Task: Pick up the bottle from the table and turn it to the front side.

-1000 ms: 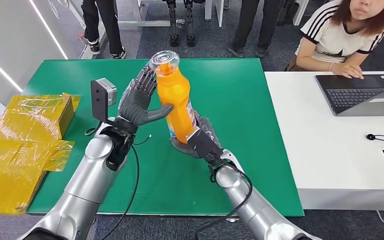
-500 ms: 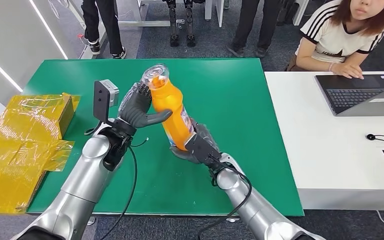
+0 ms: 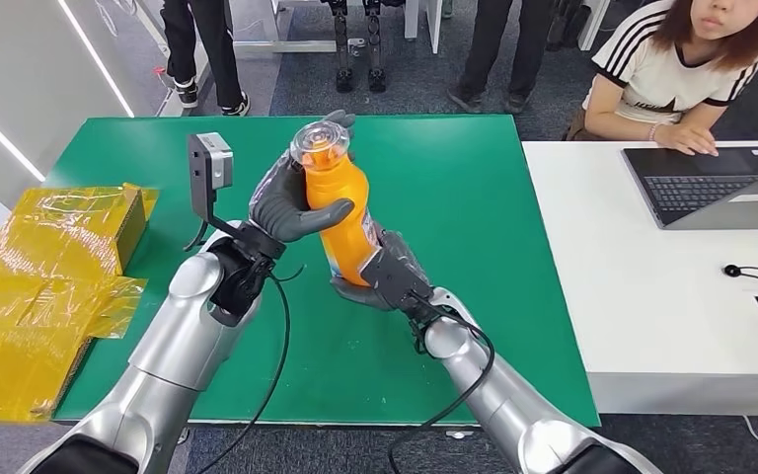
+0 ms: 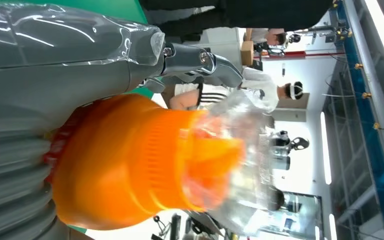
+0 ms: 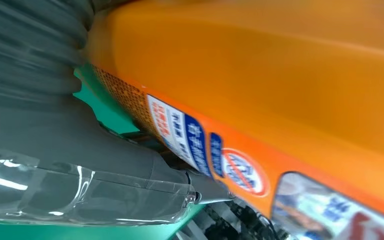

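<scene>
The orange bottle (image 3: pixel 343 212) is held above the green worktop (image 3: pixel 474 197), nearly upright, its clear cap (image 3: pixel 322 141) tipped slightly toward the left hand. The right hand (image 3: pixel 380 276) grips the bottle's base from below, fingers wrapped around it. The left hand (image 3: pixel 291 202) clasps the bottle's upper body, thumb across its front. Beyond the bottle, a person (image 3: pixel 686 69) sits at a laptop (image 3: pixel 716 183).

The bottle (image 5: pixel 280 75) carries a label (image 5: pixel 200 145) of white and blue patches with Chinese characters, too blurred to read, and at about four o'clock from them a round red-and-white badge (image 5: pixel 244 172) whose lettering is also illegible. Nothing else bears readable text.
</scene>
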Robot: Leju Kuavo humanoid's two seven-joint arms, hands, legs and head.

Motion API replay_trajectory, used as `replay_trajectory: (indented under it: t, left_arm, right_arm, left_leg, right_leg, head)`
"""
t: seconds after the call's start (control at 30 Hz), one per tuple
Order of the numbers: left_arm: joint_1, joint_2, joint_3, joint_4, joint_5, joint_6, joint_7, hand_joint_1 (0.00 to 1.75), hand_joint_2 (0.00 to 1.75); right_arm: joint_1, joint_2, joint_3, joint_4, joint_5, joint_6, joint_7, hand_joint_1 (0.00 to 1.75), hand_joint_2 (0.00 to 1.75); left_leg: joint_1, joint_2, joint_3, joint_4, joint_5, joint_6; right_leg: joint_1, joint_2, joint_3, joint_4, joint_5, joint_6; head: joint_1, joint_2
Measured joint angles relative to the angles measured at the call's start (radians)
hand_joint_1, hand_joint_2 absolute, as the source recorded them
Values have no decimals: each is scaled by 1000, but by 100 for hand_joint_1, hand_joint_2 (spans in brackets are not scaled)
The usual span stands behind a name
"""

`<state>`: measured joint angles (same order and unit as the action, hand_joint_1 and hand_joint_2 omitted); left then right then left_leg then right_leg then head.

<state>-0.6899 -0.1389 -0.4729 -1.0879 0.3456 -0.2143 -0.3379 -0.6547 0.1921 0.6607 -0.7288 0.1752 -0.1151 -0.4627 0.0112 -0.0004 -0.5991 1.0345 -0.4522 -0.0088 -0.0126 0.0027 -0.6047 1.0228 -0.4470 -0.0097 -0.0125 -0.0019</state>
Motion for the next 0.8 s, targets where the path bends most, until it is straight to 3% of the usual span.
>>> replay_trajectory:
  t: [0.2, 0.33, 0.5, 0.8]
  left_arm:
    - [-15, -2, -26, 8, -43, 51, -24, 0, 175]
    - [-18, 0, -55, 20, -198, 176, -81, 175, 175]
    - [-25, 4, -91, 33, -379, 309, -124, 175, 175]
    - [-31, 5, -107, 41, -411, 316, -121, 175, 175]
  right_arm:
    - [-18, 10, -2, 0, 4, -8, 14, 175, 175]
    - [-21, 11, -2, -2, 4, 3, 21, 175, 175]
    - [-24, 11, -8, -1, 3, 19, 34, 175, 175]
    - [-30, 11, -8, 13, 3, 35, 33, 175, 175]
  left_leg:
    - [0, 0, 0, 0, 0, 0]
    - [0, 0, 0, 0, 0, 0]
    - [0, 0, 0, 0, 0, 0]
    - [0, 0, 0, 0, 0, 0]
  right_leg:
    - [0, 0, 0, 0, 0, 0]
    - [0, 0, 0, 0, 0, 0]
    - [0, 0, 0, 0, 0, 0]
    - [0, 0, 0, 0, 0, 0]
  head:
    - [0, 0]
    - [0, 0]
    - [0, 0]
    - [0, 0]
